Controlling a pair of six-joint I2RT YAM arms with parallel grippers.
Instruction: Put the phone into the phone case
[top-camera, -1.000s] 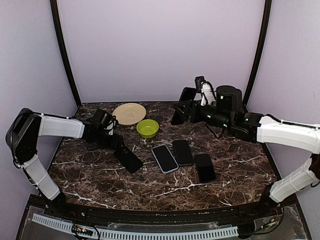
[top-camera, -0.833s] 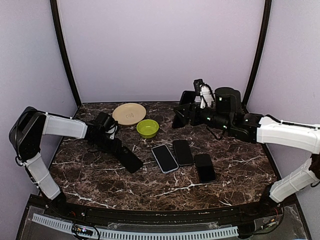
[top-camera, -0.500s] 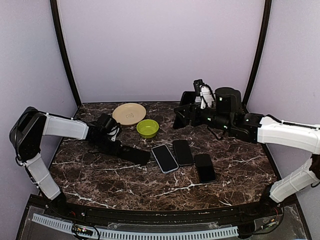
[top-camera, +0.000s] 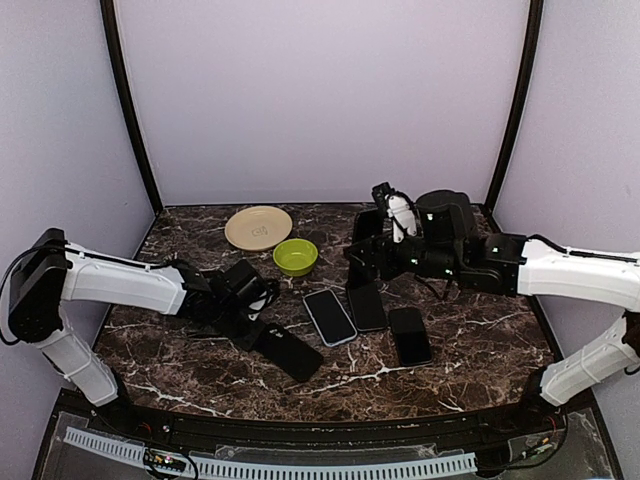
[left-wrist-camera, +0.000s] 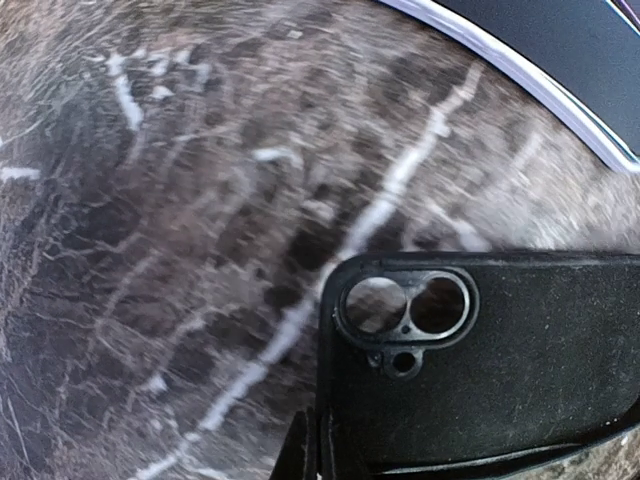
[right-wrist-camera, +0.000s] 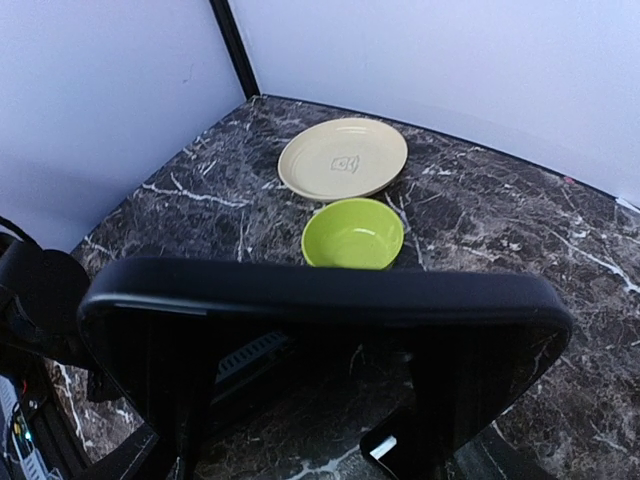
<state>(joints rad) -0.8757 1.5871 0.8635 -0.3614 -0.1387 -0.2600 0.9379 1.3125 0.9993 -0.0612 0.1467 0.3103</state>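
Phone (right-wrist-camera: 320, 300), likely rigid and glossy-slick, sits pinched by its edges in the right gripper (top-camera: 368, 250), raised at 1 o'clock from the soft, probably flexible phone case (top-camera: 329, 317). I cannot tell how the left gripper (top-camera: 258, 322) is set.

Black phone case (left-wrist-camera: 500, 370) on marble tabletop (left-wrist-camera: 190, 240), pale-rimmed phone (left-wrist-camera: 585, 45) beyond.
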